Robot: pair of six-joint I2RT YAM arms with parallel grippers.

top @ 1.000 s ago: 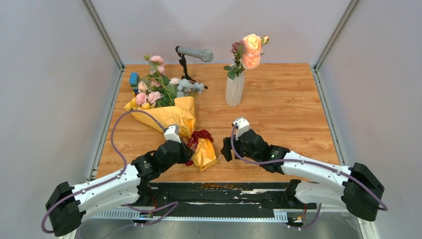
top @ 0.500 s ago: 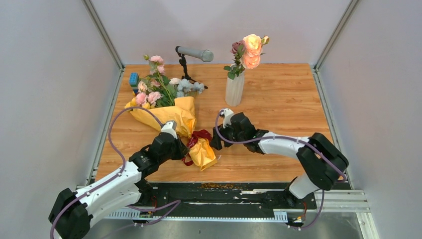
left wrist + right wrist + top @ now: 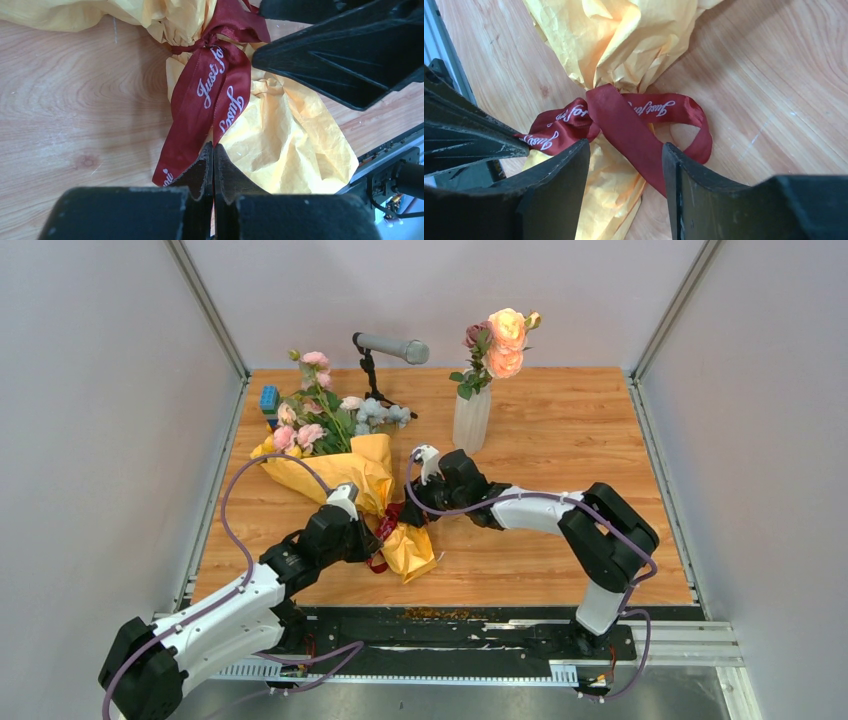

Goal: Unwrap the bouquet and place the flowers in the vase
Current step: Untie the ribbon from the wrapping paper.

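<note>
The left tool (image 3: 213, 150) is pressed fully shut, its tips meeting at a tail of the dark red ribbon (image 3: 215, 85); whether the satin is actually pinched between them cannot be told. The right tool (image 3: 626, 150) stands partly open, its two black fingers straddling the ribbon's bow without clamping it. The bouquet (image 3: 340, 465) lies flat on the left half of the desk (image 3: 560, 440), its long axis running on a diagonal. The twisted stem end sits near the centre front, and the heads point away toward the far left corner. Its paper (image 3: 624, 45) is crinkled, matte and orange-yellow, gathered tight at the knot and flaring out on both sides. The ribbon is glossy and printed with white script. The flowers (image 3: 320, 420) spilling from the wide end are pink, cream, yellow and pale blue among green leaves. The vase (image 3: 471, 420) is a tall, narrow, ribbed, milky white cylinder standing upright at the far middle of the desk, well apart from the bouquet. It holds a few peach roses (image 3: 505, 345), a darker bloom and some leaves. A microphone (image 3: 392, 346) on a black stand sits behind the bouquet, and a blue block (image 3: 269, 398) lies beside the flower heads. The desk is pale wood grain.
</note>
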